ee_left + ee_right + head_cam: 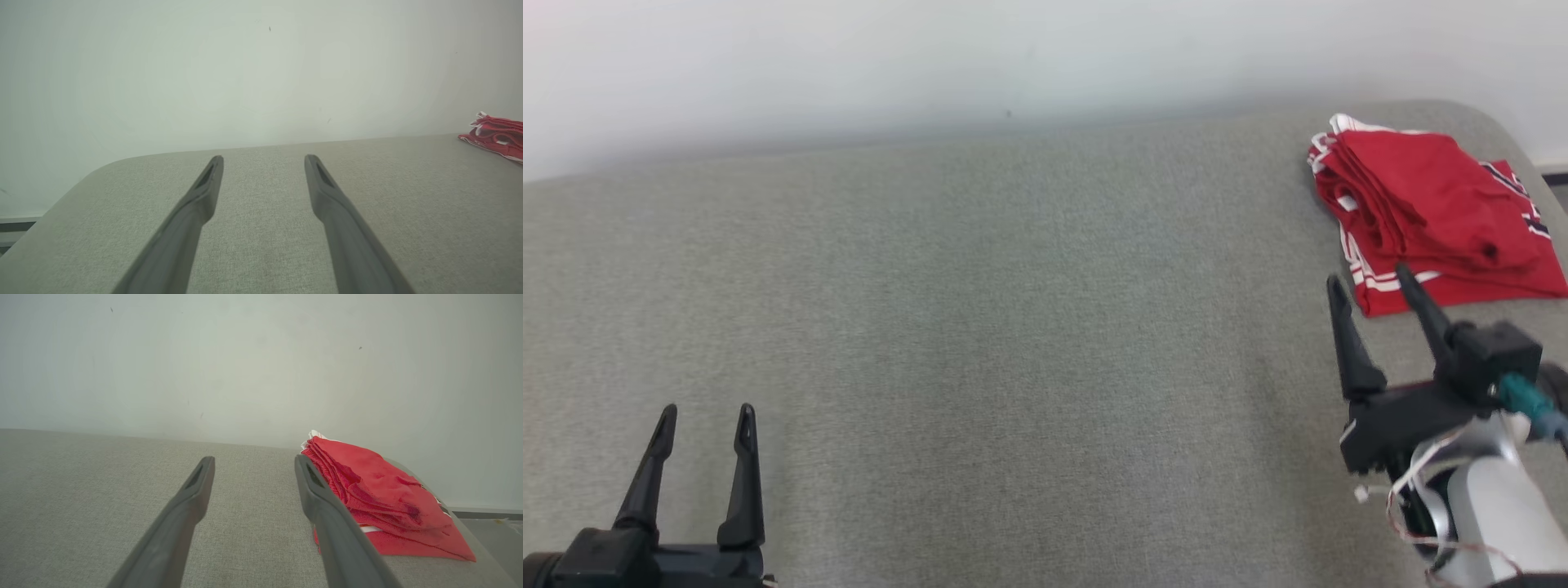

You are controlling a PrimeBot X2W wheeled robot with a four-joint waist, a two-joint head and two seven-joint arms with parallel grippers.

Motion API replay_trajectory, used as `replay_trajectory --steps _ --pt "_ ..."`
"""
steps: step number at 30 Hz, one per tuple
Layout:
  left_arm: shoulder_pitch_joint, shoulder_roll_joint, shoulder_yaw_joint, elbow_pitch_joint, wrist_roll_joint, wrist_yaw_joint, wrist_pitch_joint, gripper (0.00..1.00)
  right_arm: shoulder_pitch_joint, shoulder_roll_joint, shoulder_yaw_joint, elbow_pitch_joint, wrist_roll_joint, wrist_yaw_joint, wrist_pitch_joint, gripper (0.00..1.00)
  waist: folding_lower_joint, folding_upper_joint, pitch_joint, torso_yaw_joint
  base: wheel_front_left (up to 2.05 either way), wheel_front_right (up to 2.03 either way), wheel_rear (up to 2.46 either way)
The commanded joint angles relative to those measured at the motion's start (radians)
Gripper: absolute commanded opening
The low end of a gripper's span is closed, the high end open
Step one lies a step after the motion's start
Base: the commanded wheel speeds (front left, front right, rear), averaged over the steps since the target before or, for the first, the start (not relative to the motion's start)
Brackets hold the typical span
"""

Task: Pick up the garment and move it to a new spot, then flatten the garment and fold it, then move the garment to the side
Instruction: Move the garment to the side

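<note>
Both left gripper [707, 408] and right gripper [1366, 276] are hanging spread and empty while the folded garment [1429, 196] is lying at two o'clock, seemingly near the cushion [1013, 286] edge, risking slipping off if nudged.

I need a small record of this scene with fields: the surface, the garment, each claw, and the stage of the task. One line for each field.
surface: grey fabric, wide
garment: red with white stripes, folded, lying at the surface's far right
left claw: open, empty, far from the garment
right claw: open, empty, at the garment's near edge, not gripping it
task stage: garment looks folded and set to the side
</note>
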Motion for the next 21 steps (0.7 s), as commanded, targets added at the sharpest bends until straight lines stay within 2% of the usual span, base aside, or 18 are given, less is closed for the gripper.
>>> replay_trajectory --steps 1,15,21 --pt "0.018 -0.011 0.007 0.012 0.011 -0.004 -0.003 1.0 0.044 0.013 -0.009 -0.019 0.0 -0.002 -0.012 1.0 0.0003 0.0002 -0.046 0.038 0.0 0.0 0.0" --pt "0.031 -0.058 0.036 0.099 0.03 -0.026 -0.003 1.0 0.303 0.125 -0.08 -0.164 -0.021 -0.002 -0.052 1.0 0.0003 0.0002 -0.105 0.089 0.0 0.0 0.0" --pt "0.036 -0.062 0.044 0.128 0.032 -0.032 -0.003 1.0 0.374 0.147 -0.084 -0.195 -0.01 -0.002 -0.065 1.0 0.0003 0.0002 -0.118 0.089 0.0 0.0 0.0"
